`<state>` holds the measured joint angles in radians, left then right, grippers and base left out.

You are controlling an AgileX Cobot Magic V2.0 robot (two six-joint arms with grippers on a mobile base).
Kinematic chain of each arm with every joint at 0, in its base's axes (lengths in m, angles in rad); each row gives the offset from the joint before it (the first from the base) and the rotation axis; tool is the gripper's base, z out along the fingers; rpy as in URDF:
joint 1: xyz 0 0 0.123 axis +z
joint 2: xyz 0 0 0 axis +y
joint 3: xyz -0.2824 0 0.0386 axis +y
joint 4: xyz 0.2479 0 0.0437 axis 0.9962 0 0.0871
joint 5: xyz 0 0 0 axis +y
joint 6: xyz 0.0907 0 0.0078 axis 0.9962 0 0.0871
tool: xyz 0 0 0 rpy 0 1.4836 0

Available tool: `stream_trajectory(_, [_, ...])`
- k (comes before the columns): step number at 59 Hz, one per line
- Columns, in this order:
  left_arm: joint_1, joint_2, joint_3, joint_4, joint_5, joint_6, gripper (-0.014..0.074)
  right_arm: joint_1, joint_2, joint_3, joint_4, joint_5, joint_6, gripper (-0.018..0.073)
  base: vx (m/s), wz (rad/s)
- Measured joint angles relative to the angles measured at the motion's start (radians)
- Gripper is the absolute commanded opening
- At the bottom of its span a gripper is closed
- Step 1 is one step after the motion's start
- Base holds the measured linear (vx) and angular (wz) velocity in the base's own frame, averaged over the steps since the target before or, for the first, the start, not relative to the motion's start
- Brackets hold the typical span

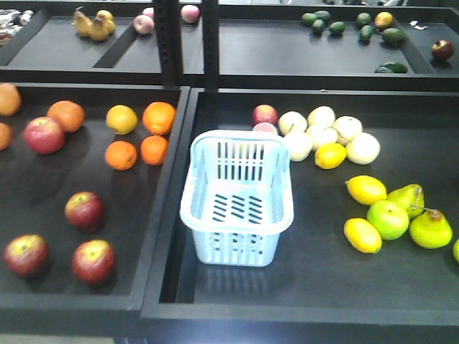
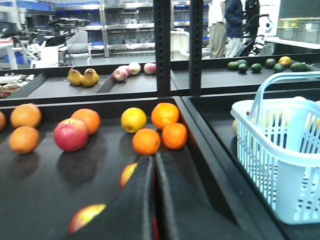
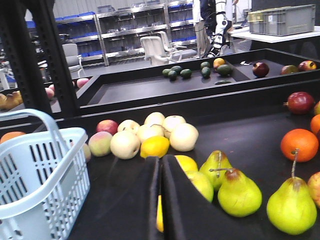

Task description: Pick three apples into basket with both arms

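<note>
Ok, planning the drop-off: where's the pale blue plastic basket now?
In the front view the pale blue plastic basket sits at the left end of the right black tray, below two pinkish apples.

Left gripper (image 2: 154,165) and right gripper (image 3: 160,167): each has both black fingers closed flat together, pointing forward.

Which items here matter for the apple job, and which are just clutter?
Job: three dark apples; basket.
Clutter: oranges, pink apple, lemons, pears, green apple, pale round fruit.
</note>
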<state>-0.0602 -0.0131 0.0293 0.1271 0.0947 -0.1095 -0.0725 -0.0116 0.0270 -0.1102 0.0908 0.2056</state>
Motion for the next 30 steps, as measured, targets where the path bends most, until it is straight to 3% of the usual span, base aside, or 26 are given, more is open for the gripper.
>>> stream_trajectory(30, [0.0, 0.0, 0.0, 0.0, 0.0, 0.0, -0.0006, 0.0, 0.0, 0.0, 0.0, 0.0, 0.0, -0.0004, 0.13, -0.15])
